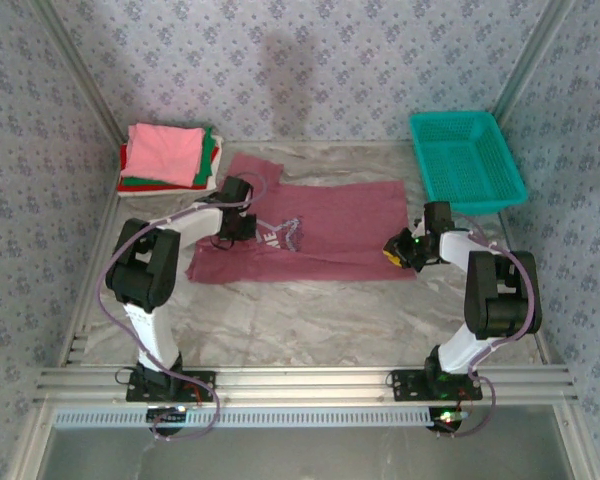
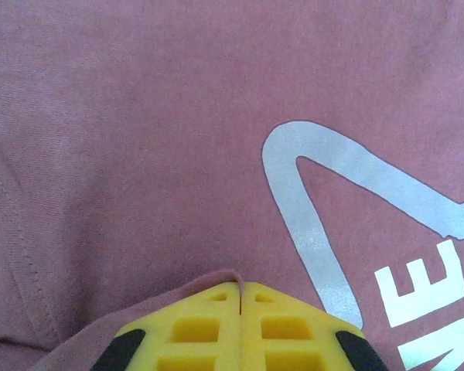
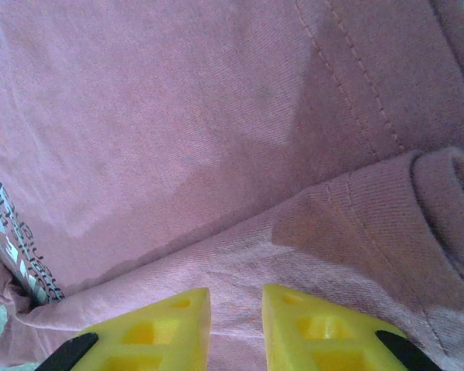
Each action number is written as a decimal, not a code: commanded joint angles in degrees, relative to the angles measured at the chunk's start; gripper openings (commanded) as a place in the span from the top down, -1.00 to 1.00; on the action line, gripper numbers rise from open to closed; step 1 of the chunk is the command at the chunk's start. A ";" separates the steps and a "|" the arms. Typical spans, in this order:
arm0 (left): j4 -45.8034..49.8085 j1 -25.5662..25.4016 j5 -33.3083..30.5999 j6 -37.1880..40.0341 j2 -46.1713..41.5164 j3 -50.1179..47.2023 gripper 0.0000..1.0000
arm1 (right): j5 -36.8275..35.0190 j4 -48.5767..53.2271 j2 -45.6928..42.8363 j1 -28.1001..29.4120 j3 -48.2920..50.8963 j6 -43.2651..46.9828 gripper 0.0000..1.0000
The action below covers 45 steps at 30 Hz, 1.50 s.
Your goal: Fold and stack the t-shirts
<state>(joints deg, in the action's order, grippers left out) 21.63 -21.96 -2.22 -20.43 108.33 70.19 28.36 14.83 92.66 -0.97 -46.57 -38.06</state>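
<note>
Top external: maroon t-shirt (image 1: pixel 330 225) spread flat, centre frame; folded stack (image 1: pixel 165 155) waits upper left. Left pincer (image 2: pixel 240 290) clenched, pinching cloth ridge beside star print (image 2: pixel 309 216). Right pincer (image 3: pixel 236 297) parted over side fold (image 3: pixel 356 224), grip unclear. Likely setting up fold.

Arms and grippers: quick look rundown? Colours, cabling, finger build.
Left arm and right arm match: white links, bulky black joint housings, black base plates, a lilac cable looping alongside each. Left gripper and right gripper carry yellow plastic fingers with square lattice cut-outs and black patches at the outer edges.
</note>
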 commanded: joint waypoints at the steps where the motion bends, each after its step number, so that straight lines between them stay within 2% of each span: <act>1: 1.47 -0.62 -1.70 0.93 -0.15 3.00 1.00 | 0.72 1.67 -0.87 0.22 -1.60 0.97 0.46; 6: 4.76 -2.04 -2.34 5.07 3.11 10.04 1.00 | 0.62 1.74 -1.03 0.18 -1.55 0.97 0.46; 11: 9.09 -4.51 -5.17 10.55 10.63 20.76 1.00 | 0.99 1.49 -1.21 0.27 -1.26 0.70 0.46; 12: 10.37 -4.88 -6.28 11.28 12.05 22.74 0.90 | 1.15 1.46 -1.38 0.28 -1.07 0.71 0.45; 14: 13.12 -5.50 -8.45 12.18 14.34 26.38 0.34 | 1.17 1.67 -1.82 0.28 -0.90 0.77 0.44; 15: 13.35 -5.76 -9.18 12.25 14.40 26.80 0.19 | 1.17 1.85 -2.08 0.29 -0.80 0.88 0.44; 17: 12.99 -6.18 -10.50 11.97 13.01 25.88 0.03 | 1.08 2.43 -2.39 0.27 -0.79 1.35 0.44; 23: 7.99 -5.95 -17.08 7.19 -1.27 14.17 -0.20 | -1.04 5.01 -3.54 0.28 -1.50 4.14 0.44; 27: 4.87 -3.02 -15.24 2.48 -12.81 3.16 -0.28 | -3.53 7.79 -6.06 0.36 -1.98 5.78 0.42; 33: 2.03 2.38 -10.50 -4.10 -27.41 -12.86 -0.19 | -4.63 11.60 -12.05 0.15 0.72 4.20 0.38; 38: -0.31 4.29 -6.45 -7.13 -29.77 -21.49 -0.08 | -3.91 9.36 -12.38 -1.85 4.20 0.04 0.34; 45: -4.97 6.70 -2.30 -12.81 -29.22 -29.51 -0.07 | -4.15 5.01 -10.40 -3.25 6.88 -4.74 0.32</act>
<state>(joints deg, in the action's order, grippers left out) 20.51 -16.03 -7.31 -29.45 78.87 42.06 24.84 21.80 82.04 -3.38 -41.36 -39.31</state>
